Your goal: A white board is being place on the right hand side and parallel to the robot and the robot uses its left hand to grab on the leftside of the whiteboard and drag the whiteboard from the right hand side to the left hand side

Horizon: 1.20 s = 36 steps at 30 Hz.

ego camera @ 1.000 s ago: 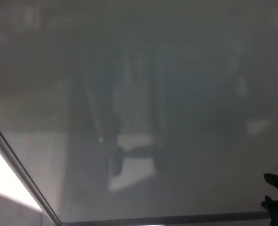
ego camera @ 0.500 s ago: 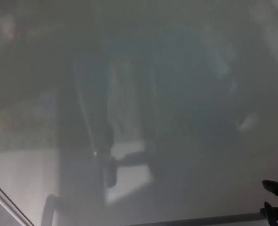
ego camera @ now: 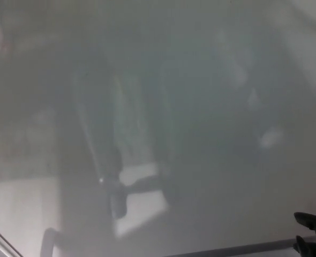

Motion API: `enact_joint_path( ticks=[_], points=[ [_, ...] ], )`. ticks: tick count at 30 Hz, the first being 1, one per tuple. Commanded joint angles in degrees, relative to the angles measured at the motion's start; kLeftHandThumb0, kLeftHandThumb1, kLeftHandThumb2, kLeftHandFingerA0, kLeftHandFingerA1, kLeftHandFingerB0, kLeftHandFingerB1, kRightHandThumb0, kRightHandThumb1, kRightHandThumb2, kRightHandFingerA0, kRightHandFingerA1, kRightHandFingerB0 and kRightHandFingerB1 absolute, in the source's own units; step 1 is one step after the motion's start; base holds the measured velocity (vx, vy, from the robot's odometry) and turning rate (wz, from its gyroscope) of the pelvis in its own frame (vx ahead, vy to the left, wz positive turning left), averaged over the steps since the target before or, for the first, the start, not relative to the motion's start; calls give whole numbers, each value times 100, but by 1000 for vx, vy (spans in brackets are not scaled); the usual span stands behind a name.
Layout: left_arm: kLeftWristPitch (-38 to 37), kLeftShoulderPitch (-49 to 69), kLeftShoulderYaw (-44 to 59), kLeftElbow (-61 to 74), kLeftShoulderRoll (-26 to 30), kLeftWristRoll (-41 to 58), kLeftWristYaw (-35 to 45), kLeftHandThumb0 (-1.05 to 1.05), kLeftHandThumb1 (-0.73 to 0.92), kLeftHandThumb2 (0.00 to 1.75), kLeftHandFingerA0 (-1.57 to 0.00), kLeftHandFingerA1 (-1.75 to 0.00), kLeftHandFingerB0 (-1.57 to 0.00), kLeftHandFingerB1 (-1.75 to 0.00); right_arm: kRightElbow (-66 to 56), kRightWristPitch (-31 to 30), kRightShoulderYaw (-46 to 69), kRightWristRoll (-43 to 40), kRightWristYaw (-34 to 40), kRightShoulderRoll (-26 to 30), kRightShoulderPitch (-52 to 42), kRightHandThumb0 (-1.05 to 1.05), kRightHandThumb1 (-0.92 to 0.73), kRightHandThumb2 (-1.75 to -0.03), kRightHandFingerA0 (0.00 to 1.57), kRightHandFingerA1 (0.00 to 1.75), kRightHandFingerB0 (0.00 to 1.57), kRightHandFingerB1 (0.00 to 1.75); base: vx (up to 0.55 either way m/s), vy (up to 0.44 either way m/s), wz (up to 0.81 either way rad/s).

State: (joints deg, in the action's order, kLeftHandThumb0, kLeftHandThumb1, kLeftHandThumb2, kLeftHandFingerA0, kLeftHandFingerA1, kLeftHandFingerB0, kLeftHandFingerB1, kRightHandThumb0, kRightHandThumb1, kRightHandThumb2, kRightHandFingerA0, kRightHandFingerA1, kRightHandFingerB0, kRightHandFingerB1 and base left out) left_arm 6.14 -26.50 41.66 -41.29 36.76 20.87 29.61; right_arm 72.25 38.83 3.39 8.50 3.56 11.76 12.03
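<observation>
Across nearly my whole head view lies the grey, blurred whiteboard point(ego camera: 190, 107), its lower frame edge point(ego camera: 238, 249) meeting a black hand point(ego camera: 311, 234) bottom right; grip unreadable.

Dim, blurred room reflections point(ego camera: 136, 176) fill the view; nothing beyond is clearly discernible.

I cannot tell what sort of place this is: the whiteboard point(ego camera: 163, 80) fills my view, its glossy grey face giving back only blurred indoor shapes.
</observation>
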Motion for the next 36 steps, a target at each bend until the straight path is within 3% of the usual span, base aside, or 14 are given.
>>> enact_joint_path(
  ticks=[1,5,9,10,14,15,18,20,23,25,26,33,34,36],
  points=[
    [-555,-419,-30,-681,682,-11,-94,-19,37,77,-116,-137,-93,-122,22,-42,29,-36,55,40,-33,-60,-79,-66,62,51,39,41,0,0,0],
    [-586,-683,-200,-957,908,-93,-160,-15,55,55,-80,-172,-76,-148,40,-58,40,-41,94,27,-14,-50,-62,-105,60,67,26,52,0,0,0],
    [-693,-796,-265,-1129,1063,-116,-184,-20,37,78,-115,-135,-95,-117,35,-66,35,-48,67,24,-30,-50,-63,-105,56,65,26,51,0,0,0],
    [-663,-832,-244,-1178,1083,-76,-163,-17,53,54,-82,-171,-84,-137,33,-89,33,-45,72,25,-30,-50,-63,-105,57,66,26,51,0,0,0],
    [-558,-897,-251,-1228,1159,-120,-298,-19,38,77,-114,-137,-92,-119,24,-84,11,-16,92,25,-5,-58,-79,-66,61,49,39,40,0,0,0],
    [-551,-919,-251,-1255,1172,-127,-309,-14,55,55,-79,-172,-78,-141,19,-99,-11,13,120,34,-2,-57,-79,-65,61,48,39,40,0,0,0],
    [-526,-941,-265,-1308,1220,-156,-284,-14,57,55,-76,-174,-75,-144,14,-102,-80,93,203,71,-22,-48,-64,-105,55,65,26,51,0,0,0],
    [-486,-942,-249,-1331,1231,-140,-294,-12,56,53,-75,-174,-72,-148,21,-25,-28,4,128,40,-47,-55,-82,-65,59,49,38,41,0,0,0],
    [-576,-845,-227,-1244,1152,-125,-276,-11,57,54,-78,-174,-73,-149,10,16,47,-101,14,4,-82,-46,-61,-104,57,67,26,52,0,0,0],
    [-576,-815,-219,-1245,1146,-127,-277,-11,58,54,-77,-175,-74,-149,10,15,43,-89,20,1,-87,-57,-80,-65,61,51,39,41,0,0,0],
    [-617,-759,-217,-1215,1133,-137,-262,-11,59,55,-78,-175,-72,-152,15,-2,17,-55,40,16,-85,-46,-62,-105,57,67,26,52,0,0,0],
    [-601,-673,-196,-1148,1072,-135,-325,-9,60,53,-68,-174,-65,-154,12,-4,-28,9,92,81,-107,-57,-78,-66,62,51,40,42,0,0,0],
    [-652,-634,-215,-1131,1064,-169,-338,-30,51,56,-55,-114,-63,-75,9,11,-5,-26,46,78,-118,-45,-62,-104,56,66,27,53,0,0,0],
    [-807,-518,-333,-1083,1075,-304,-294,-41,52,56,-53,-53,-59,-43,1,36,27,-66,17,62,-130,-44,-61,-104,58,67,28,53,0,0,0]
  ],
)
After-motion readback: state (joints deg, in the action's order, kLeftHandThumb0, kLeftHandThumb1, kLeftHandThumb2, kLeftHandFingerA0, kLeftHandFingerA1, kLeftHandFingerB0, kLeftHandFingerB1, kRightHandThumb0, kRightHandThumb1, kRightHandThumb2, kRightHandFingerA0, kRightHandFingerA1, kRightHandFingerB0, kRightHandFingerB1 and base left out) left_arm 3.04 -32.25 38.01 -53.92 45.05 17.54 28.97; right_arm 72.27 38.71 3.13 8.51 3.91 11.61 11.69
